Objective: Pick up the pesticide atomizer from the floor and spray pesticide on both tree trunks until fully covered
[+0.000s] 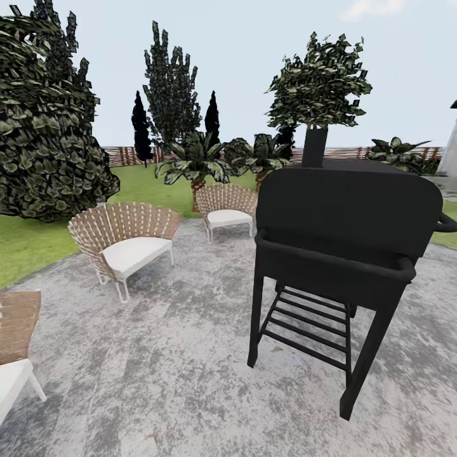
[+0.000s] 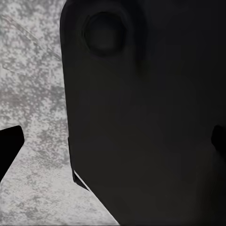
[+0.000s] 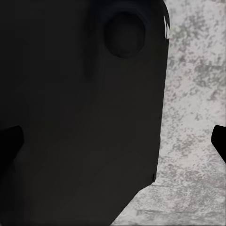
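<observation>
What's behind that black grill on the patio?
Above the black grill rises a leafy small tree, with palm-like bushes and a slatted fence beyond. The grill's body hides the tree's lower trunk and the ground there.

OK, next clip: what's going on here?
Nothing is being handled. The robot stands on a grey stone patio, facing a black grill close ahead, with wicker chairs to its left and lawn, bushes and a fence beyond. Both wrist cameras show dark robot body over paving; the left gripper and right gripper look open and empty.
</observation>
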